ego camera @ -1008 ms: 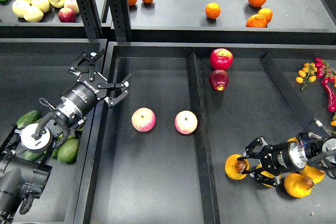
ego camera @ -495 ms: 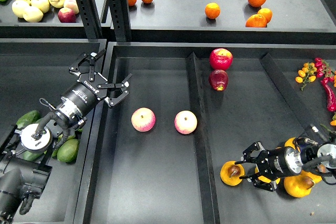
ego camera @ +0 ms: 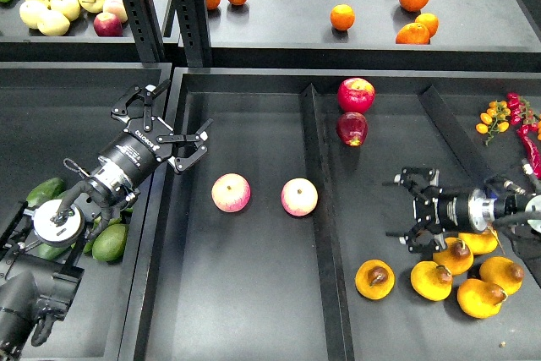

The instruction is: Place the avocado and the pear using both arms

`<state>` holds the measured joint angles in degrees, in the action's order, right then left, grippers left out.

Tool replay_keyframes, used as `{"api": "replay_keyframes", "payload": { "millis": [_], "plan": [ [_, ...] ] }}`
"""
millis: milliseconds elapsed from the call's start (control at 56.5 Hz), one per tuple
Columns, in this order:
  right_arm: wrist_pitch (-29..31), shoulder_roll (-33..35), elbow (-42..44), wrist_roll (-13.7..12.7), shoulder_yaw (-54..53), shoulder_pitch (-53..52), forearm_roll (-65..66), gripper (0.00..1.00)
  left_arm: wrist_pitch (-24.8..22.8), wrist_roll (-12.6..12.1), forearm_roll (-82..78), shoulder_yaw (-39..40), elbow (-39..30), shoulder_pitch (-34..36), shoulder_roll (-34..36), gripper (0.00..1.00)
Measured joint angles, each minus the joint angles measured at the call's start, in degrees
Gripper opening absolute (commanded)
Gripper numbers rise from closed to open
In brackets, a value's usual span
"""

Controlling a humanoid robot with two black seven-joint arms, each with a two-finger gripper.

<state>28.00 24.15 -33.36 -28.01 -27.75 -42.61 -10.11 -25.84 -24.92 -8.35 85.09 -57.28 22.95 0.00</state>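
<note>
The pear [ego camera: 374, 278], a whole orange-yellow fruit with a brown stem end, lies stem end up on the floor of the right tray section. My right gripper [ego camera: 404, 206] hovers open and empty up and to the right of it, clear of the fruit. Several avocados lie in the left tray; one dark-green avocado [ego camera: 110, 243] shows beside my left arm, and others are partly hidden under the arm. My left gripper [ego camera: 165, 126] is open and empty over the tray edge, up and to the right of the avocados.
Two pink-yellow apples [ego camera: 231, 193] [ego camera: 299, 197] lie mid-tray. Two red apples [ego camera: 356, 95] sit further back. Several whole orange-yellow fruits [ego camera: 482, 298] cluster right of the pear. A raised divider [ego camera: 319, 200] splits the tray. Oranges [ego camera: 342, 17] are on the back shelf and chillies [ego camera: 530, 145] at far right.
My right gripper has let go of the pear and moved up and back from it; the pear has shifted slightly left and stays on the tray floor. The left arm has not moved.
</note>
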Motion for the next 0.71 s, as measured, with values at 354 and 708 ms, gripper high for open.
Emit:
{"api": "replay_keyframes", "payload": {
  "millis": [354, 708],
  "plan": [
    [0.00, -13.40, 6.80, 0.00, -26.15, 3.69, 0.00, 0.99, 0.00, 0.39, 0.00, 0.14, 0.15, -0.42, 0.00, 0.99],
    [0.00, -19.70, 6.22, 7.53, -30.11, 4.93, 0.09, 0.99, -0.36, 2.86, 0.00, -0.25, 0.95, -0.25, 0.00, 0.99]
  ]
}}
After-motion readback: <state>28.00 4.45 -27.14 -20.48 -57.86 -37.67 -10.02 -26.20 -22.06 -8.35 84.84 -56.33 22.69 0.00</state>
